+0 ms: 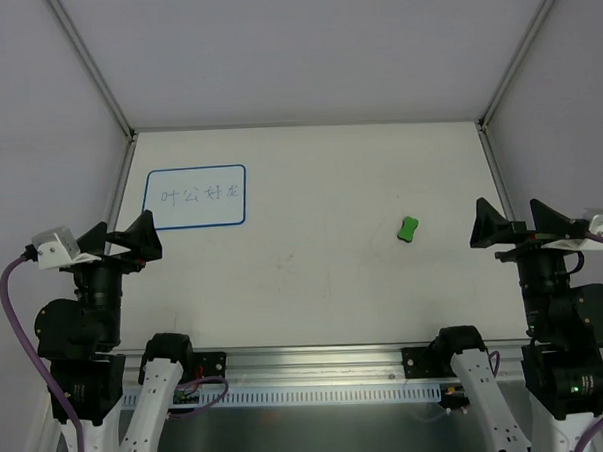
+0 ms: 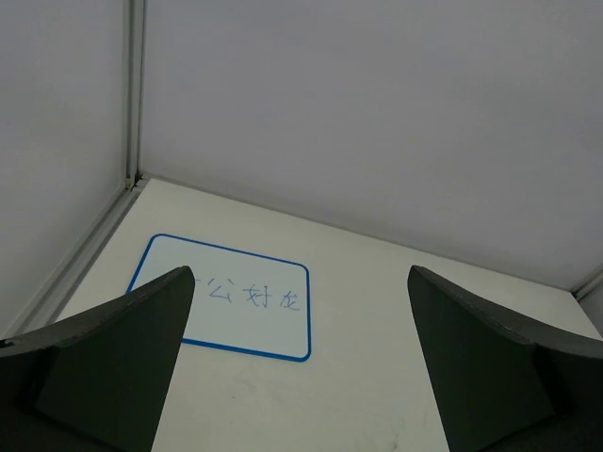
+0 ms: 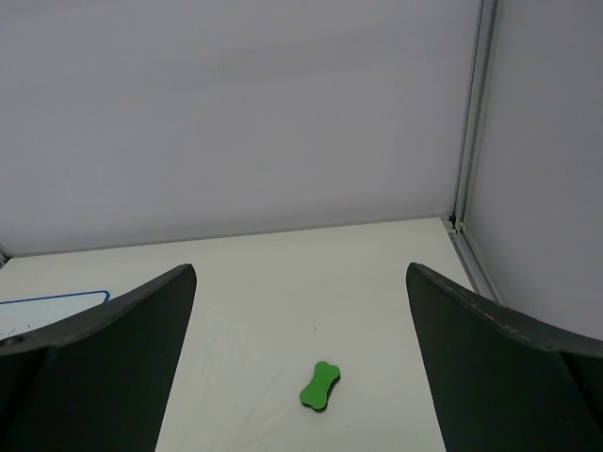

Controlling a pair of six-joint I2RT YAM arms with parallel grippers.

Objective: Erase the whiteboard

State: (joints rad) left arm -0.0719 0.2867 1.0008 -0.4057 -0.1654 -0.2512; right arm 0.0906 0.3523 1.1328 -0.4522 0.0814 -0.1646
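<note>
The whiteboard (image 1: 196,197), white with a thin blue border, lies flat at the far left of the table and bears dark handwritten marks. It also shows in the left wrist view (image 2: 236,299), and its corner in the right wrist view (image 3: 47,303). A small green bone-shaped eraser (image 1: 410,228) lies on the table right of centre, also seen in the right wrist view (image 3: 319,386). My left gripper (image 1: 127,241) is open and empty, near the whiteboard's near left corner. My right gripper (image 1: 517,225) is open and empty, right of the eraser.
The white table (image 1: 314,275) is enclosed by white walls at the back and both sides, with metal frame posts (image 1: 94,65) at the back corners. A metal rail (image 1: 318,370) runs along the near edge between the arm bases.
</note>
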